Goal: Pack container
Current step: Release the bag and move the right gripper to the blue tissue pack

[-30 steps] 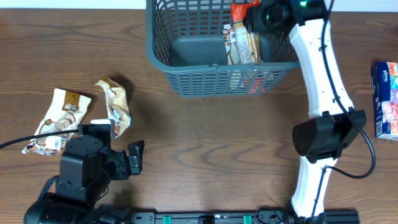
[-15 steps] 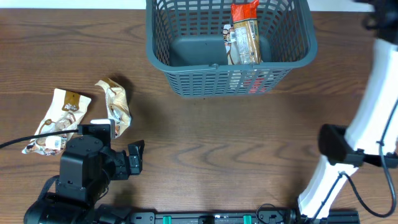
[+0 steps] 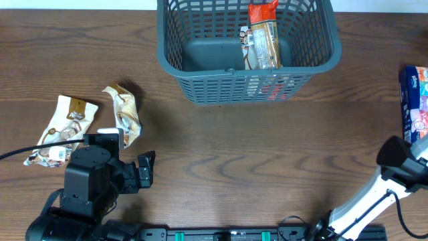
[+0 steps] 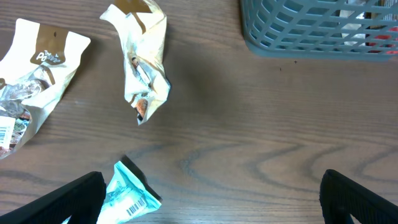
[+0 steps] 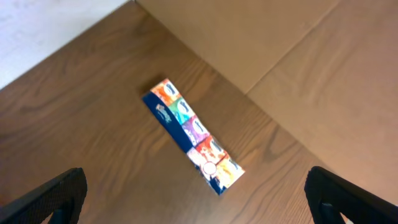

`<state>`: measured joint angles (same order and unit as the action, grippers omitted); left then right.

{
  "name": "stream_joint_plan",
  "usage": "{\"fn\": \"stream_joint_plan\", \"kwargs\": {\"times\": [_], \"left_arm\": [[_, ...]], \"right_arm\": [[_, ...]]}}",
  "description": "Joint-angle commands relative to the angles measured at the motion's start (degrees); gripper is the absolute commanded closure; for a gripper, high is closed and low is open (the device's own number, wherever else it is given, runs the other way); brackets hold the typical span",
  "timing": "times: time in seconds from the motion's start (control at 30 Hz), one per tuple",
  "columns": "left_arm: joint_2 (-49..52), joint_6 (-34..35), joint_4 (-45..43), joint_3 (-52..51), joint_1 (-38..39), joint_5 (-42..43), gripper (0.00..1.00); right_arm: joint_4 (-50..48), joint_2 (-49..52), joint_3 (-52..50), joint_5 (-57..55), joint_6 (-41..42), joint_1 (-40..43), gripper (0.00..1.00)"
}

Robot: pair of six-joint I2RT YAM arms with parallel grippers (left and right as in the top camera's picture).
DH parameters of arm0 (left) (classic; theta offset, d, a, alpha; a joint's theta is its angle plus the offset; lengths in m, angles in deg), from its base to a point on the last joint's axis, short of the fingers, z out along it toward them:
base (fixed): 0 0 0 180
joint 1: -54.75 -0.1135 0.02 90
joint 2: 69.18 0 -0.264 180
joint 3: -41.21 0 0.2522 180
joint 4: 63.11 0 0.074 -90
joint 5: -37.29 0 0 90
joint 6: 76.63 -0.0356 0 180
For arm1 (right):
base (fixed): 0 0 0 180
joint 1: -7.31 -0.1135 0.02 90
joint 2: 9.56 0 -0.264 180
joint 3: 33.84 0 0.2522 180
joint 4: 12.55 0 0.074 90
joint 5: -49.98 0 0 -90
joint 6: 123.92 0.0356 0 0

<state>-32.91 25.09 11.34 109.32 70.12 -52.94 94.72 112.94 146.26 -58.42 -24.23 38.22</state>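
The container (image 3: 247, 86) sits at 12 o'clock on the table in the overhead view, its far rim cut by the frame edge. It is a large dark grey-blue plastic basket, rectangular with rounded corners, with lattice-slotted walls, a thick rim and a solid floor. A tan snack packet with an orange-red top (image 3: 262, 33) lies inside it against the right half, leaning towards 12 o'clock. Something red (image 3: 277, 91) shows through the front slots below it, too broken up by the lattice to name. The left wrist view catches only the basket's near corner at 1 o'clock.

The table (image 3: 234, 147) is dark brown wood with a strong grain. At 9 o'clock lie a flat cream packet (image 3: 63, 127) and, just beside it, a crumpled cream packet (image 3: 125, 112). A small teal packet (image 4: 127, 199) rests nearer the left arm. A long blue packet with coloured panels (image 3: 414, 107) lies at 3 o'clock by the table's edge.

The left gripper (image 4: 212, 186) hovers at 7 o'clock, fingers spread wide with nothing between them. The right gripper (image 5: 196, 180) hangs above the blue packet, its fingers likewise wide apart and bare. Past the table's edge the right wrist view shows pale tan panels and a whitish strip.
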Motion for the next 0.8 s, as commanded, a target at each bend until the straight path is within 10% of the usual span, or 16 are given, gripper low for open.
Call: {"fn": "stream_joint_plan", "kwargs": {"times": [0.0,0.17,0.77], "left_arm": [[-0.04,-0.76,0.13,0.42,-0.26,-0.46,0.01],[-0.04,-0.76,0.15,0.42,-0.26,-0.46,0.01],[-0.04,-0.76,0.13,0.42,-0.26,-0.46,0.01]], "right_arm": [[-0.15,1.36,-3.08,11.98,-10.01,3.76,0.01],[0.37,3.43,-9.79,22.95,-31.32,8.83,0.01],[-17.18,8.20,-36.24,18.62,-31.63,17.29,0.01]]}}
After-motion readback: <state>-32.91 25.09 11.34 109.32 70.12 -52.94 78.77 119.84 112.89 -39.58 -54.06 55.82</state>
